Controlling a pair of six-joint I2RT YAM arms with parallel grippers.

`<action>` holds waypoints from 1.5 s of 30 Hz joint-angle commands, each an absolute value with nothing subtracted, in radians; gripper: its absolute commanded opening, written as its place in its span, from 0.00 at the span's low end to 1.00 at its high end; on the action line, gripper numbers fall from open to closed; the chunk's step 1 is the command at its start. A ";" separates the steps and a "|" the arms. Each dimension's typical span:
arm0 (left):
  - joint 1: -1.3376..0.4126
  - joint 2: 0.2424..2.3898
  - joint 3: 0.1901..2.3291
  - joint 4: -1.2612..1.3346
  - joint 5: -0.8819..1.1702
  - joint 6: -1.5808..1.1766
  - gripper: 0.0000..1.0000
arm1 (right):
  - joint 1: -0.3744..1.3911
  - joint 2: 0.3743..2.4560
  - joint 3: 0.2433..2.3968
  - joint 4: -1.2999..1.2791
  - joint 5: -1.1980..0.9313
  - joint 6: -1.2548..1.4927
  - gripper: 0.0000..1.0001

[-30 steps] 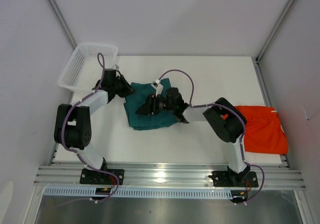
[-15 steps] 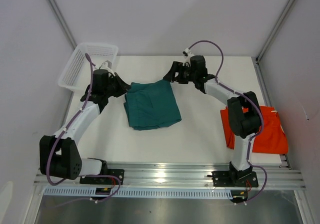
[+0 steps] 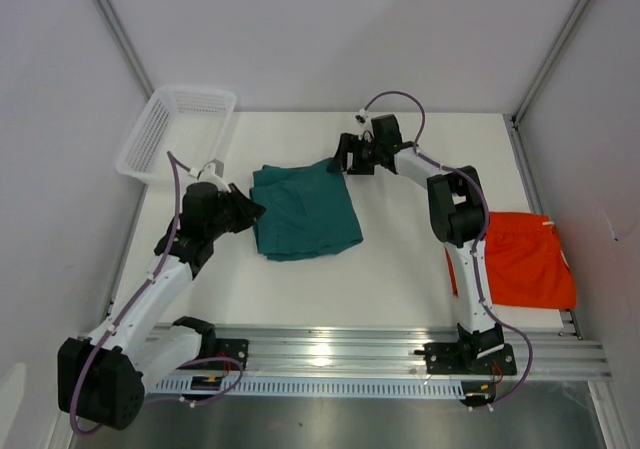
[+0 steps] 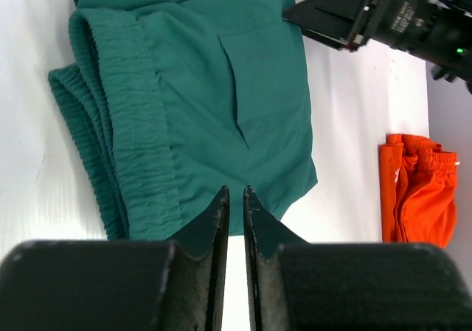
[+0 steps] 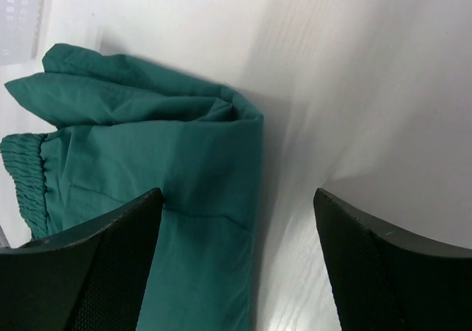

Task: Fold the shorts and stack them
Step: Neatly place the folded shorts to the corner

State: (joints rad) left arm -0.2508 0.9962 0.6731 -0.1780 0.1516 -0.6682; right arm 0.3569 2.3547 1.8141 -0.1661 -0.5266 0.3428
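Teal shorts [image 3: 303, 212] between almost-closed, empty left hand [image 3: 253, 209] and wide-open, empty right hand [image 3: 338, 159]; orange shorts [image 3: 528, 259] lower right, nearer right hand.

The teal shorts [image 3: 303, 212] are plain dark green on the white worktop [image 3: 400, 279]. Right of them lie the bright orange shorts [image 3: 525, 259]. To their far left is the white mesh-patterned basket [image 3: 150, 144].

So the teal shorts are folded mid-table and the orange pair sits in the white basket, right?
No. The teal shorts are folded mid-table, but the orange pair lies on the table at its right edge, far from the white basket at the far-left corner, as the top external view shows.
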 commanded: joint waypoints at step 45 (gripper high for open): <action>-0.215 0.882 0.681 -0.419 0.050 -0.609 0.83 | 0.997 1.469 0.713 0.145 0.008 0.796 1.00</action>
